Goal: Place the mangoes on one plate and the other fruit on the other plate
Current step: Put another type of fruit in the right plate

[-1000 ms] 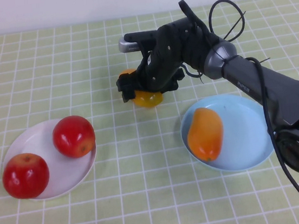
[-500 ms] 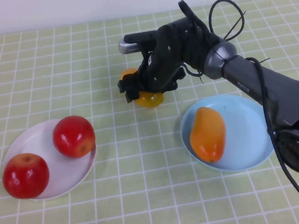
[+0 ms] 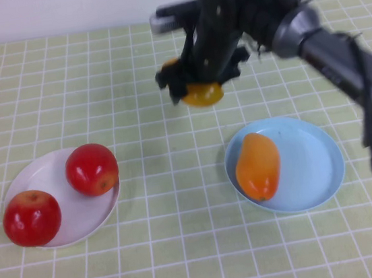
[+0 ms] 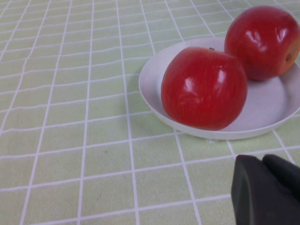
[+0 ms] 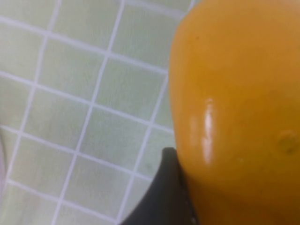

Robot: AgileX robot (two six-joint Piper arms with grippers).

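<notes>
Right hand (image 3: 196, 87) clamped on raised mango (image 3: 202, 94) – left hand (image 4: 267, 190) closed, near white plate (image 4: 262, 117)

A staged robot test bench, likely a lab; a green cloth with a white grid (image 3: 152, 251) covers the table, a plain white wall (image 3: 55, 12) fills the frame's top edge.

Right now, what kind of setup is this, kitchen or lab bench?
Likely a lab bench for robot sorting trials, not a kitchen. A green checked cloth covers the table against a bare white wall, two plastic plates hold glossy fruit, and the right gripper carries a mango above the cloth. The left gripper sits parked near the white plate.
</notes>
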